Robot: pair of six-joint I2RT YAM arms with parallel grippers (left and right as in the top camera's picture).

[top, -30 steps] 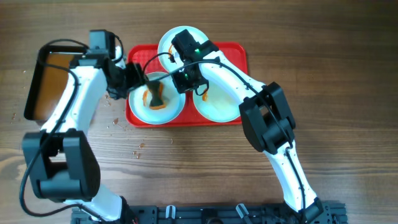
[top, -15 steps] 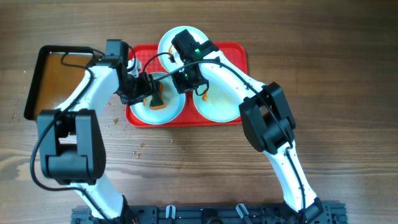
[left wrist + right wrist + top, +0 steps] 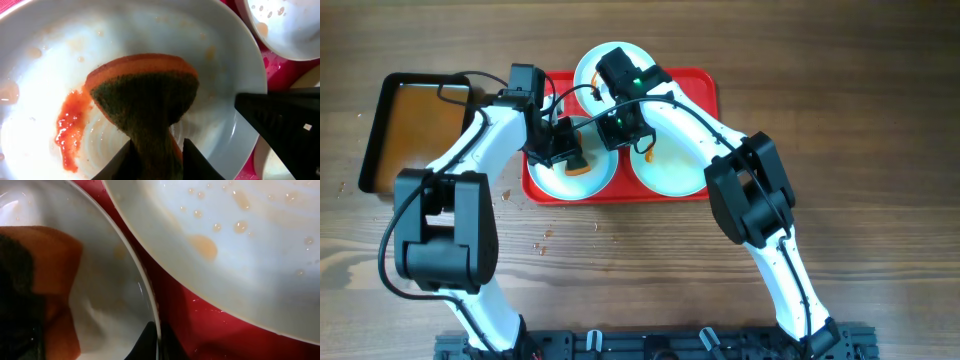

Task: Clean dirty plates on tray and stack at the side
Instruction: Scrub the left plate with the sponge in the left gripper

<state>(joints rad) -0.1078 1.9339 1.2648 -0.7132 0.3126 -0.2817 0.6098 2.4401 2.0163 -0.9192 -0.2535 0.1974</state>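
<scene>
Plate holds sauce; left jaws clamp sponge, right jaws pinch its rim. Hard scrubbing could wrench it loose.

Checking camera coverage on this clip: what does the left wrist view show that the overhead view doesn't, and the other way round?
Only the left wrist: a red sauce smear on the plate, beside the sponge. Only the overhead: the black pan, most of the two other plates, and crumbs on the table. Both: the sponge resting on the front-left plate, and the red tray.
</scene>
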